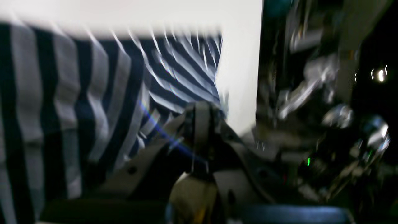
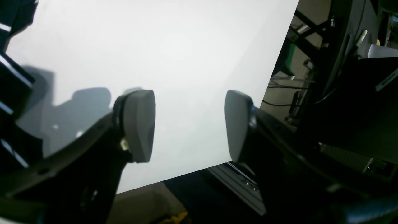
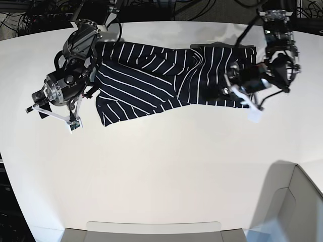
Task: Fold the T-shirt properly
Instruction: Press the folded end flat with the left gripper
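Lying across the far part of the white surface: the T-shirt, dark with thin white stripes, is stretching from one arm to the other in the base view.
Right arm: it is standing at the left side of the base view, just beside the shirt's left end.
Right gripper: it is hanging released, its two grey pads standing far apart with only bare white surface showing between them in the right wrist view.
Shirt's left half: it is lying mostly flat, its stripes running on a slant, with its lower corner pointing toward the near side.
Shirt's middle: the cloth is bunching into a ridge where the slanted stripes are meeting the upright ones.
Shirt's right half: it is lying folded and gathered, its edge reaching the left arm.
Left gripper: it is moving over the right end of the shirt, closed but not holding the striped cloth; in the left wrist view the stripes are running past beneath the closed pads.
Left wrist view: it is blurring heavily, so the finer detail of the gripper is hard to make out.
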Action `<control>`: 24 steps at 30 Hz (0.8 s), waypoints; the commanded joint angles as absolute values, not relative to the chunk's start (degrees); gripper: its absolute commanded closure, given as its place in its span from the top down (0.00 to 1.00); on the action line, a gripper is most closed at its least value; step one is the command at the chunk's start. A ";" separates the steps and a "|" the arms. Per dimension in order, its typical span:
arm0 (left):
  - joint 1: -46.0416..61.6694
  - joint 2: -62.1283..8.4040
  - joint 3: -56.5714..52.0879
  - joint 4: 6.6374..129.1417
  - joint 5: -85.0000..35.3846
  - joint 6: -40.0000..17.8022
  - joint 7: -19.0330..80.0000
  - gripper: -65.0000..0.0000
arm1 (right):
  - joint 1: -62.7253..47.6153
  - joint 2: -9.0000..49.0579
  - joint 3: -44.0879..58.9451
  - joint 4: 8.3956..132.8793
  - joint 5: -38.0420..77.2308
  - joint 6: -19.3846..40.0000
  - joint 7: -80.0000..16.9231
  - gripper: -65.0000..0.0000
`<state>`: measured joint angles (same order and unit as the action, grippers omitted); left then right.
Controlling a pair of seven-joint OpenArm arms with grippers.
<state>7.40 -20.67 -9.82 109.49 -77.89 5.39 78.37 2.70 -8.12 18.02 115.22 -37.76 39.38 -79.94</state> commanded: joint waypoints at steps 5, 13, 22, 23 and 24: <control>8.31 -21.23 -12.09 109.85 -81.36 7.52 80.00 0.00 | 3.74 -7.87 17.80 116.18 -38.55 40.00 -80.00 0.54; 8.66 -20.88 -12.18 109.85 -81.36 7.52 80.00 0.00 | 3.74 -8.04 17.63 116.35 -38.55 40.00 -80.00 0.54; 8.66 -20.97 -12.18 109.85 -81.27 7.52 80.00 0.00 | 3.56 -7.87 17.63 116.35 -38.64 40.00 -80.00 0.54; 8.66 -20.97 -12.18 109.85 -81.27 7.52 80.00 0.00 | 3.56 -7.78 17.80 116.35 -38.64 40.00 -80.00 0.54; 8.66 -20.97 -12.18 109.85 -81.27 7.52 80.00 0.00 | 3.56 -7.78 17.89 116.44 -38.64 40.00 -80.00 0.54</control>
